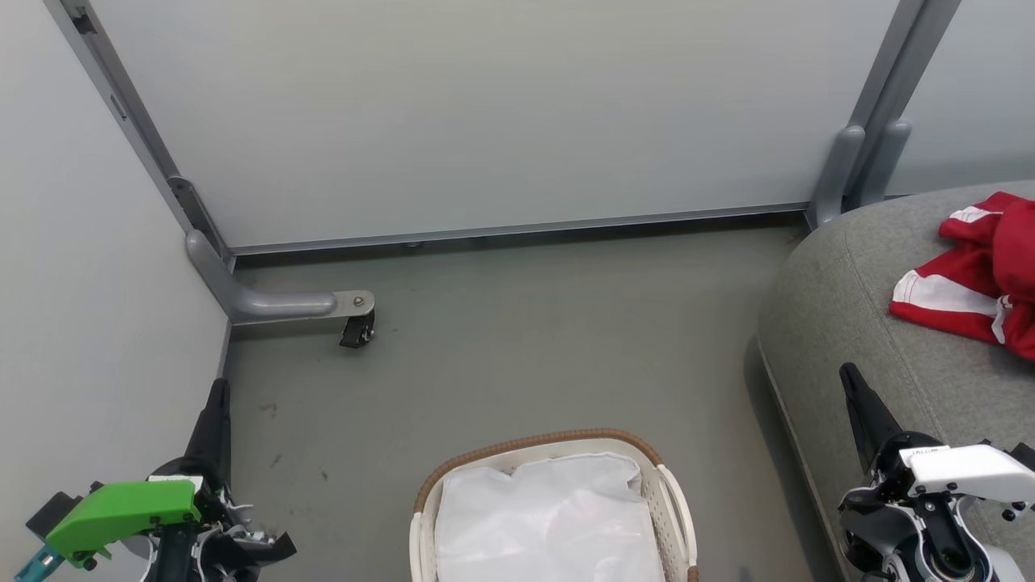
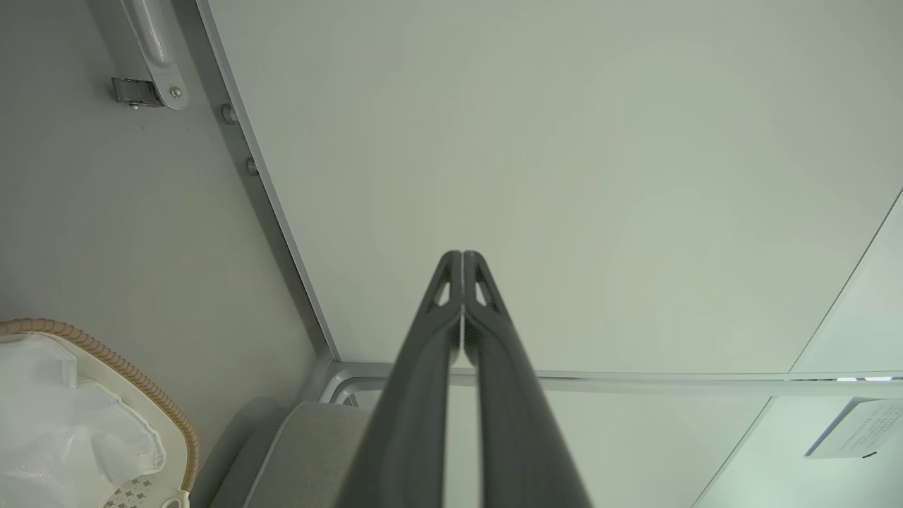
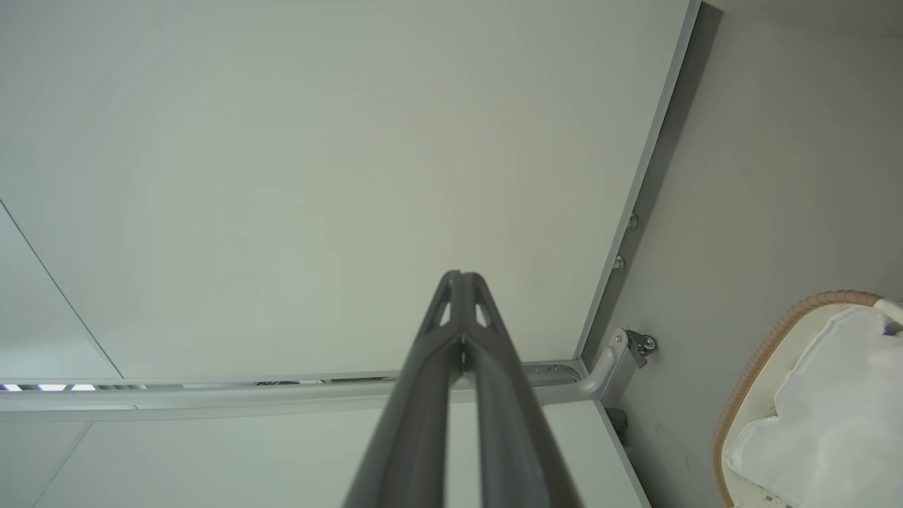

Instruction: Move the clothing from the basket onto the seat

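Observation:
Red clothing with white bands lies crumpled on the grey seat at the right edge of the head view. On the floor at bottom centre stands the white basket with its brown woven rim; inside it only a white liner shows. My left gripper is at the lower left, fingers pressed together and holding nothing, well left of the basket. Over the seat's front edge at the lower right my right gripper is shut and empty. Both wrist views show fingertips touching, left gripper and right gripper.
Pale partition panels close off the back and left. A grey panel foot with a black castor juts onto the floor at the left. Bare grey floor lies between the panels, the basket and the seat.

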